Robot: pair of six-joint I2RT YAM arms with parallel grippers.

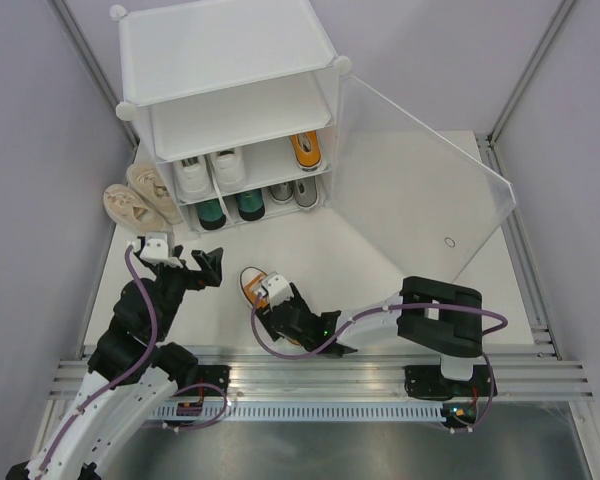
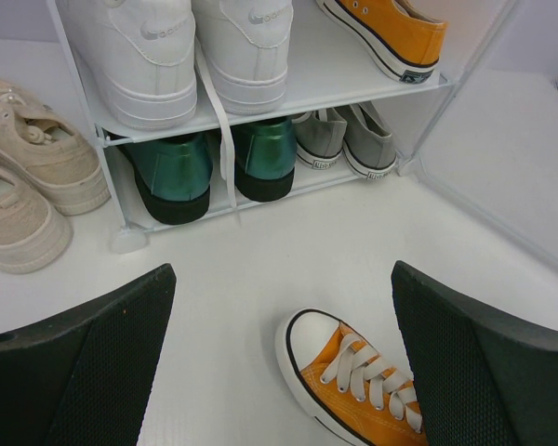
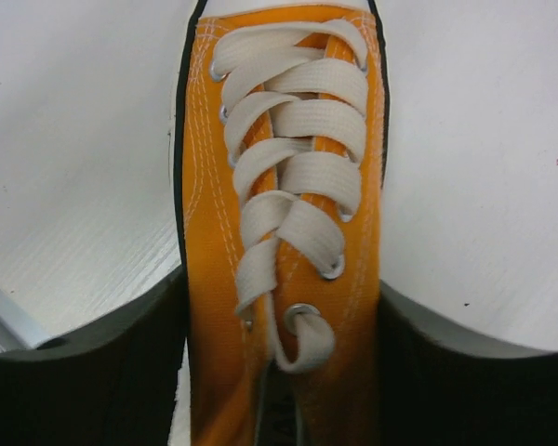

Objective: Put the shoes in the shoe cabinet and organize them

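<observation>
A loose orange shoe with white laces lies on the table in front of the shoe cabinet, toe pointing toward it. My right gripper straddles its rear half, both fingers closing on its sides. To its left, my left gripper stands wide open and holds nothing, well above the table. The cabinet's shelves hold white shoes, an orange shoe, dark green shoes and grey shoes.
Two beige shoes lie on the table left of the cabinet. The clear door panel swings open to the right. The cabinet's top shelf shows nothing on it. A metal rail runs along the near edge.
</observation>
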